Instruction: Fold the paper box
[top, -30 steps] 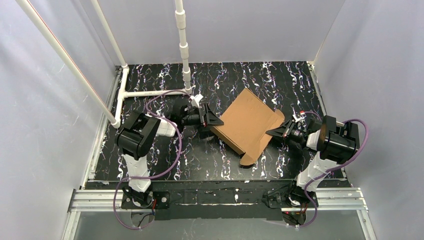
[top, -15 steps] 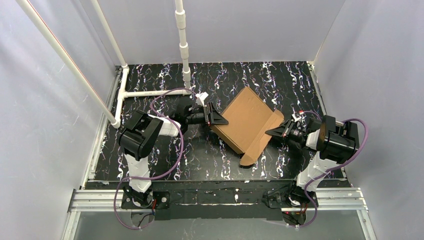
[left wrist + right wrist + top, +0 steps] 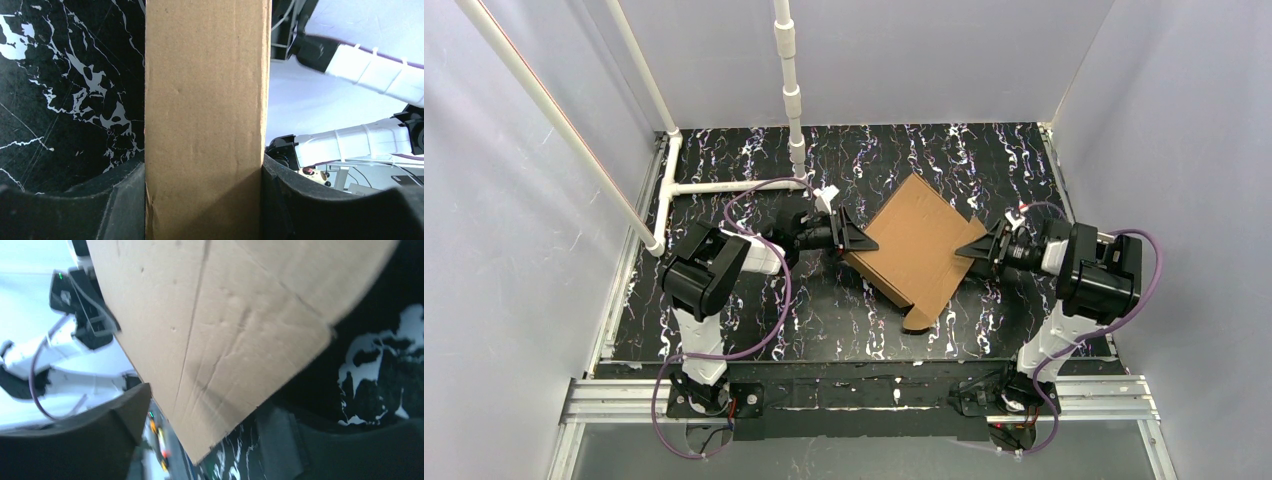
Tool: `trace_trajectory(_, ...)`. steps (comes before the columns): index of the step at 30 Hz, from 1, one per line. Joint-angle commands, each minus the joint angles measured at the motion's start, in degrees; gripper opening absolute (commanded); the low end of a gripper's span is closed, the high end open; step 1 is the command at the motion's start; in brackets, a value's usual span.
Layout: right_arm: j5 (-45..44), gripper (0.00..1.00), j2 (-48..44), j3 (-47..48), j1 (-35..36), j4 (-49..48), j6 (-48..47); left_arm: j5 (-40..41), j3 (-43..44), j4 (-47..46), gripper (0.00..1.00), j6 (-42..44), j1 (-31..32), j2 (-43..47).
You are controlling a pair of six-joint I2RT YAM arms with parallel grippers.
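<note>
The paper box (image 3: 914, 240) is brown corrugated cardboard, lying skewed at the middle of the black marbled table, with a small flap (image 3: 919, 318) sticking out toward the near edge. My left gripper (image 3: 856, 240) holds its left wall. In the left wrist view that wall (image 3: 205, 100) fills the gap, and both fingers (image 3: 120, 205) press against its edges. My right gripper (image 3: 980, 250) stands open at the box's right corner. In the right wrist view a cardboard panel (image 3: 225, 320) hangs between its spread fingers (image 3: 115, 430), clear of them.
A white pipe frame (image 3: 724, 187) lies at the back left, with an upright pole (image 3: 790, 90) behind the left gripper. White walls enclose three sides. An aluminium rail (image 3: 854, 398) runs along the near edge by the arm bases.
The left gripper closed onto the box's left wall. The right gripper opened and moved up toward the box; the right-hand flap still sticks out.
</note>
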State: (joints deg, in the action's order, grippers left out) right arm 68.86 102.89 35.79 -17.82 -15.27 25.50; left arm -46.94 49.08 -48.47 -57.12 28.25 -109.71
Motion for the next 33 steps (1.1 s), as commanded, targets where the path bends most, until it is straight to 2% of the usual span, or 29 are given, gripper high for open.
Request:
trace_trajectory(1,5.24,0.96,2.98,13.43,0.08,43.69,-40.79,0.44,-1.85,-1.54,0.25,0.11,-0.72,4.78)
trace_trajectory(5,8.73,0.98,10.34,24.27,-1.21,87.88,-83.96,0.96,-3.62,-1.18,0.24,-0.31,-2.73,9.86)
trace_trajectory(6,9.21,0.98,12.28,25.87,-1.77,95.08,-92.49,1.05,-4.09,-0.54,0.23,-0.44,-3.06,11.04)
trace_trajectory(7,9.43,0.98,13.12,26.21,-2.23,96.36,-94.71,1.01,-4.51,-0.16,0.20,-0.49,-3.66,12.15)
trace_trajectory(12,10.62,0.98,9.72,25.07,-2.57,96.57,-95.84,1.35,-6.52,3.57,0.19,0.63,-5.16,18.03)
trace_trajectory(17,11.33,0.98,2.17,26.16,-2.48,96.65,-92.08,2.52,-7.70,12.38,0.19,4.28,-5.61,24.43)
trace_trajectory(22,11.32,0.98,-6.66,27.36,-2.56,96.57,-92.35,4.48,-7.96,22.23,0.19,7.93,-5.83,30.57)
trace_trajectory(28,7.76,0.98,-8.53,31.71,-2.57,96.61,-91.60,8.32,-8.07,34.45,0.18,13.06,-5.84,39.51)
trace_trajectory(30,5.24,0.98,-8.52,34.48,-2.69,95.94,-88.32,9.09,-7.91,38.09,0.18,14.54,-5.81,41.85)
trace_trajectory(33,0.24,0.98,-10.89,36.54,-2.68,85.73,-73.22,10.76,-7.02,44.91,0.18,17.18,-5.83,44.91)
